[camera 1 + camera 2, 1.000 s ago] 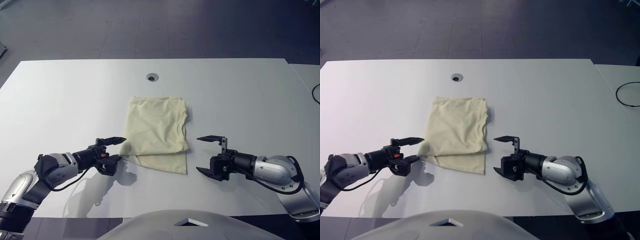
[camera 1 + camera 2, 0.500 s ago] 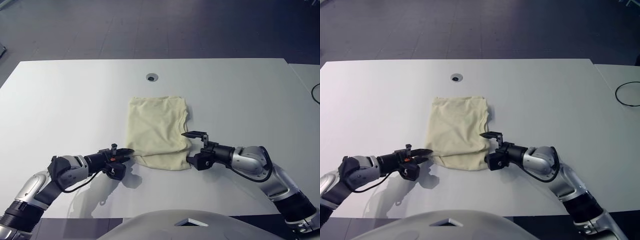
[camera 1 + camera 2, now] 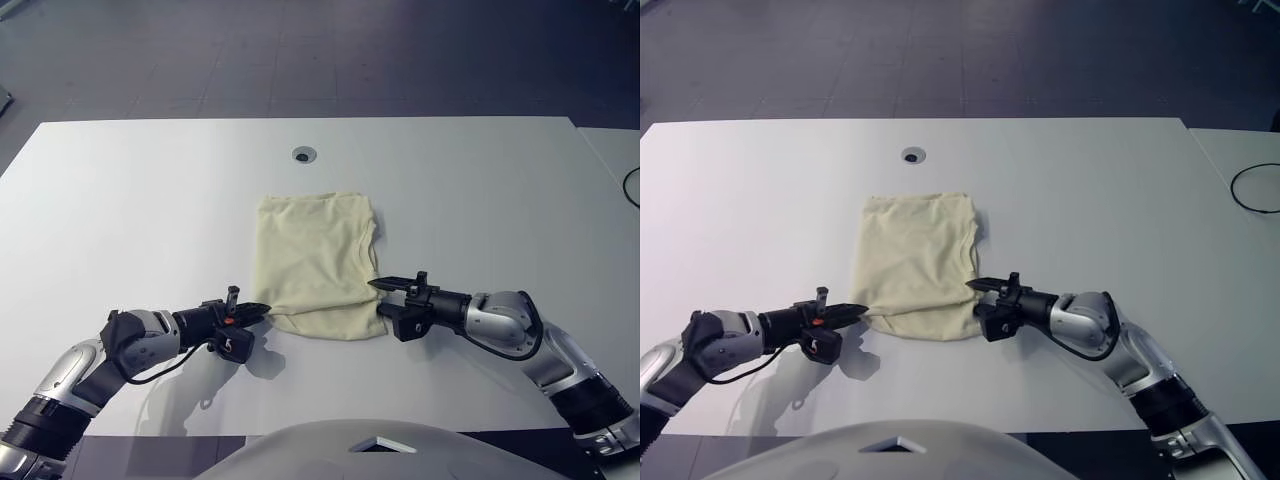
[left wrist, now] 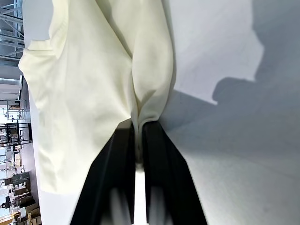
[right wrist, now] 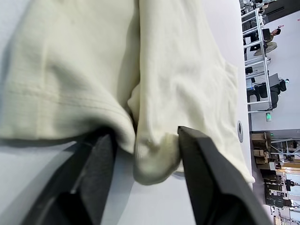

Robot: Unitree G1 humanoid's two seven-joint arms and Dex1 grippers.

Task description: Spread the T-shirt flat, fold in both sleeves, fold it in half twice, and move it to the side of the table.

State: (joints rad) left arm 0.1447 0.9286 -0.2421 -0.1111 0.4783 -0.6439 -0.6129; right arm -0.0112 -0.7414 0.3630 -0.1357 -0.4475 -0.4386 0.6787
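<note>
A: When we looked down through the left eye view, what did we find, and how far along was the folding?

B: We found the pale yellow T-shirt (image 3: 318, 262) lying mid-table (image 3: 120, 180) as a narrow rectangle. No sleeve stuck out, so we judged the spreading and both sleeve folds done. A second layer showed along the near edge, which suggested to us that one half-fold was made too. The left gripper (image 3: 262, 310) met the near left corner and the right gripper (image 3: 380, 300) the near right corner.

A: And the right eye view?

B: We saw the same layout. The shirt sat well apart from both table sides, so we judged the move aside not yet done.

A: The left wrist view?

B: We saw its black fingers (image 4: 112, 178) clenched together on a pinched ridge of cloth.

A: The right wrist view?

B: We saw its fingers (image 5: 93, 173) pressing either side of a bunched hem corner, and we took that as grasping the shirt. By our judgement the second half-fold was in hand, and the shift to the side remained.
</note>
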